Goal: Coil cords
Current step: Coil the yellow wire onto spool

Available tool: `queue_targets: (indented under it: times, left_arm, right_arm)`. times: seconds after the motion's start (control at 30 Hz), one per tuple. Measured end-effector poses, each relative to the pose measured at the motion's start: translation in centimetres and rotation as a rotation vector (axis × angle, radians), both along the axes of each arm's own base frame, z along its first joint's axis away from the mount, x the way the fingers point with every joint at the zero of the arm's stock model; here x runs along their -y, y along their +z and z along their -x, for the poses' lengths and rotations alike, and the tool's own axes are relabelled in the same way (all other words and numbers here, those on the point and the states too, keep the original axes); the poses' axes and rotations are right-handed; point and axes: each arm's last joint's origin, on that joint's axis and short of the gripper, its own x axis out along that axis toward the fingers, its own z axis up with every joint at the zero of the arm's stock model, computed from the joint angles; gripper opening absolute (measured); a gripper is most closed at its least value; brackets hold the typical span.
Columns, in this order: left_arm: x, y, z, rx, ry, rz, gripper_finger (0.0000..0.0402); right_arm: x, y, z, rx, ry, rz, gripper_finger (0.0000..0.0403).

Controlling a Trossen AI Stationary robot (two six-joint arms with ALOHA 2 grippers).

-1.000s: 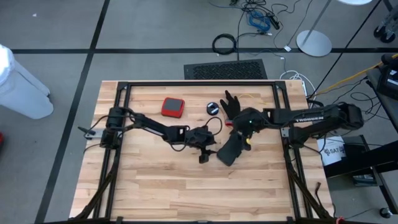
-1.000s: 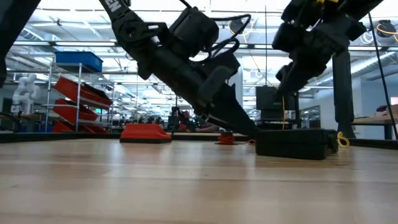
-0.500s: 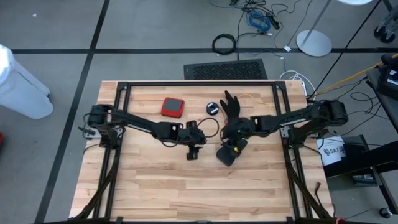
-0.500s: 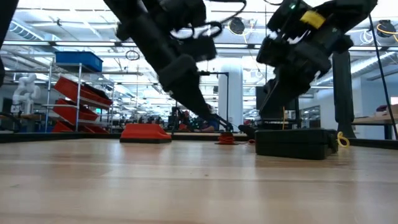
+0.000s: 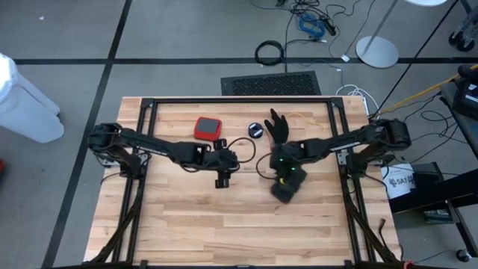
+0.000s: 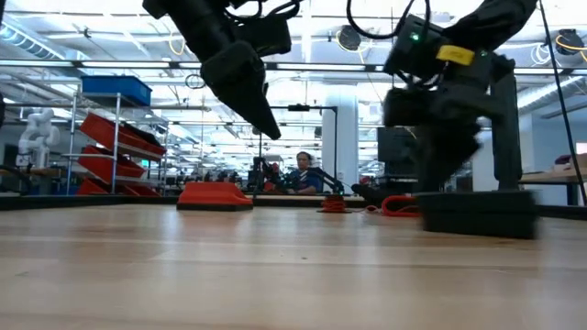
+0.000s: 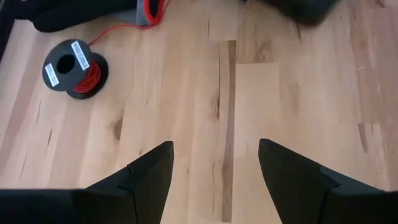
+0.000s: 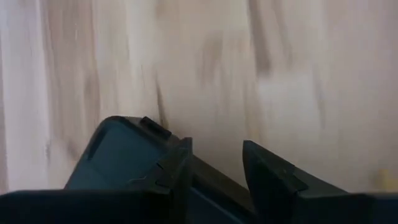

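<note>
A small black reel (image 7: pixel 71 65) wound with red cord stands on the wood. Its red cord (image 7: pixel 118 28) runs off to the red-trimmed cuff of the black glove (image 5: pixel 278 128). In the high view the reel (image 5: pixel 256 129) sits just left of the glove. My left gripper (image 7: pixel 214 162) hangs open above bare wood at mid-table (image 5: pixel 222 179), nothing between its fingers. My right gripper (image 5: pixel 287 178) is down on a black box (image 5: pixel 284 193) on the table, right of centre. My right gripper meets the black box at one end (image 8: pixel 134 149), coming steeply from above. Its fingers (image 8: pixel 177 165) pinch a wall of it. The box (image 6: pixel 477 213) lies flat on the table.
A red square block (image 5: pixel 208 128) lies at the far left of the work area. A black frame (image 5: pixel 239 101) borders the table. Bare wood fills the near half. A person sits far off in the room behind the table.
My left gripper has risen and drawn back toward the table's left edge, still open. My right gripper has sunk and gone toward the near edge. The black box has slid with it along the table, uncovering the glove's red-trimmed cuff in the low view.
</note>
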Motion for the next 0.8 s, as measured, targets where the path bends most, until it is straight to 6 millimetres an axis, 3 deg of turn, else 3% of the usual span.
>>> queue_targets:
  times: [0.27,0.43,0.63,0.8]
  left_arm:
    - [0.1,-0.1,0.1,-0.013,0.001,-0.010,0.0244]
    - [0.1,-0.1,0.1,-0.011,0.002,-0.011,0.0244]
    - [0.0,-0.1,0.1,-0.009,0.016,-0.030,0.0244]
    - [0.1,-0.1,0.1,-0.006,0.026,-0.047,0.0244]
  right_arm:
    - [-0.8,2.2,3.7,-0.162,0.010,-0.024,0.0130]
    - [-0.9,4.0,5.1,-0.129,-0.020,-0.015,0.0130]
    - [0.1,5.0,5.0,-0.015,-0.091,0.313,0.0130]
    - [0.5,4.3,3.8,-0.002,-0.056,0.479,0.0130]
